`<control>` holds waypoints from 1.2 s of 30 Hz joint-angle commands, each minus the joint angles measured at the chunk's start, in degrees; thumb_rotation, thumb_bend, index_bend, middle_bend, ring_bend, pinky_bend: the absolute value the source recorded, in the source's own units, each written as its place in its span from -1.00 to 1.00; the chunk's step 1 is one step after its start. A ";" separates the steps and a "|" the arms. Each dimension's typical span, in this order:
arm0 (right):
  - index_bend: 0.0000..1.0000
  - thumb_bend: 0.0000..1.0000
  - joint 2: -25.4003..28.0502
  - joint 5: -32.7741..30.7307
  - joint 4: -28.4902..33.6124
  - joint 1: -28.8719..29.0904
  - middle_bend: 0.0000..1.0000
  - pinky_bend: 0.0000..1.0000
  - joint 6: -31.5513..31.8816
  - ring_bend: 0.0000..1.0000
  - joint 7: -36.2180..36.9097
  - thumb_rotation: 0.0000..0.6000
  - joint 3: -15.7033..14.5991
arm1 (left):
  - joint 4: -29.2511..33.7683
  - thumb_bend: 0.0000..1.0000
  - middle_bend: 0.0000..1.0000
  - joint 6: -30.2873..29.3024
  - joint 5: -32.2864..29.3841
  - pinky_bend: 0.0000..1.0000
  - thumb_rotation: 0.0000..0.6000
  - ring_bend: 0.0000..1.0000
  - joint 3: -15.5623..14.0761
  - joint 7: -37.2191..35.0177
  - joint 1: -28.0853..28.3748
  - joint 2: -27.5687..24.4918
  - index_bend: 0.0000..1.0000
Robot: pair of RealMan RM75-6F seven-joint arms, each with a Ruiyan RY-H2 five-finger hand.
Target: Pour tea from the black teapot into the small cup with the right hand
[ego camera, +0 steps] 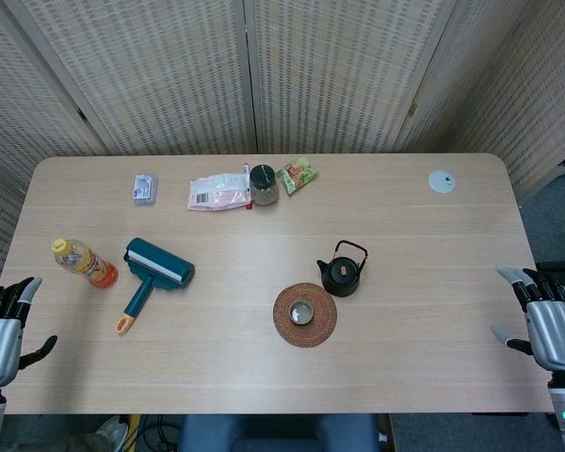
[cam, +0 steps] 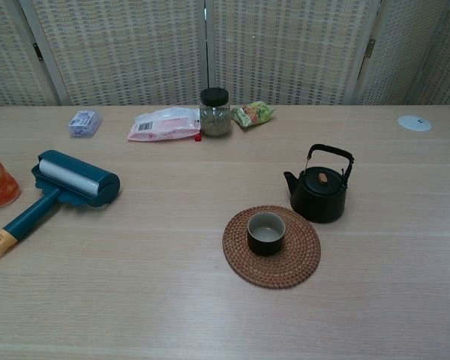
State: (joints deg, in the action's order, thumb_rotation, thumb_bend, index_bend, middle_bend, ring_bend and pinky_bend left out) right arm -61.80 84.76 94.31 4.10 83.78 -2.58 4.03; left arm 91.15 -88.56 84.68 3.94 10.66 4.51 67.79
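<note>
The black teapot (ego camera: 343, 273) stands upright on the table (ego camera: 433, 245), just off the woven coaster (ego camera: 305, 314) at its one o'clock, the small cup (ego camera: 302, 312) sits on that coaster, and the right hand (ego camera: 552, 325) and left hand (ego camera: 4, 323) wait empty, fingers apart, at the table's edges.

Left hand (ego camera: 2, 325): silver-grey shell over the back, black fingers, one with a pale grey tip, black thumb. Right hand (ego camera: 551, 325): same silver-grey shell, black fingers, grey tips; a small green light glows on the grey wrist housing below it.
</note>
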 commanded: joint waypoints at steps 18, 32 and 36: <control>-0.67 -0.81 1.29 0.71 3.52 4.81 -0.58 -0.72 -8.64 -0.75 -1.20 1.00 -0.97 | -0.51 -0.59 -0.80 0.14 0.59 -0.85 1.00 -0.76 -0.26 -0.84 -0.01 0.36 -0.85; -0.67 -0.81 -0.89 -2.62 4.92 14.61 -0.51 -0.72 -20.98 -0.75 -2.47 1.00 1.96 | -0.12 -0.59 -0.80 0.32 0.37 -0.85 1.00 -0.76 -0.51 -0.54 -0.28 -0.06 -0.85; -0.67 -0.87 -1.24 -5.34 4.94 17.85 -0.51 -0.72 -24.66 -0.75 -3.50 1.00 3.61 | 0.04 -0.59 -0.80 0.48 0.66 -0.85 1.00 -0.76 -0.66 -0.39 -0.18 -0.04 -0.84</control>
State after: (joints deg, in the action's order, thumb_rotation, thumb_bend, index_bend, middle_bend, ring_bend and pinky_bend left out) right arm -62.79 80.67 99.19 20.64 60.57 -5.53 6.80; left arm 91.17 -88.07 85.32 3.30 10.25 4.32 67.74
